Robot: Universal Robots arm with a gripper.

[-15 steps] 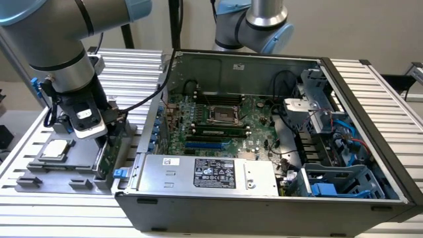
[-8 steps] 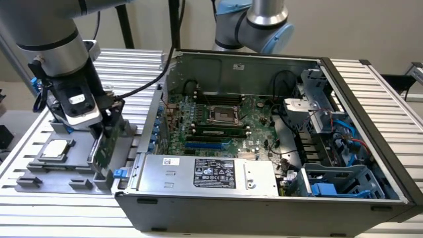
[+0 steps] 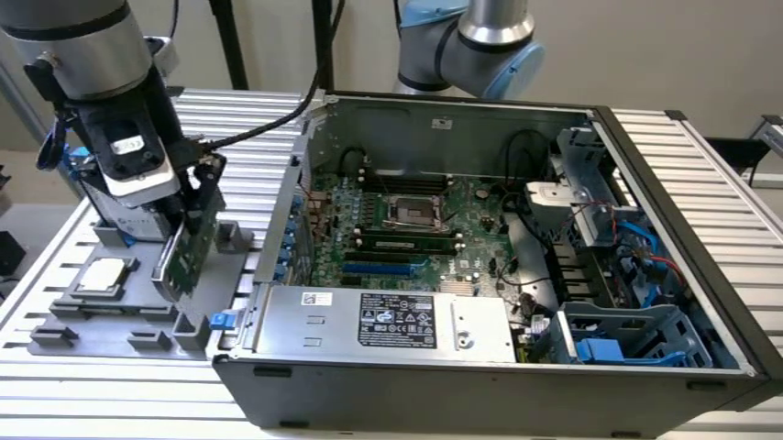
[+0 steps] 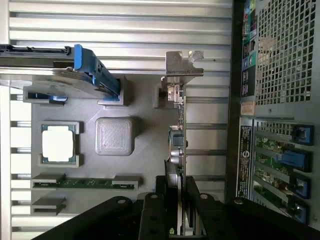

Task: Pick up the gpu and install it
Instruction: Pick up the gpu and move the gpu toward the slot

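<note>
Exterior view: gripper clamps gpu; gray tray holds CPU chip.

Matt grey plastic tray, ribbed bare-metal table, shiny metal bracket on gpu.

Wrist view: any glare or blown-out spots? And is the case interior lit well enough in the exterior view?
Wrist view: the CPU lid washes out to near white and the table slats glare. Exterior view: the case interior is evenly lit, darker only beside the drive cage.
</note>
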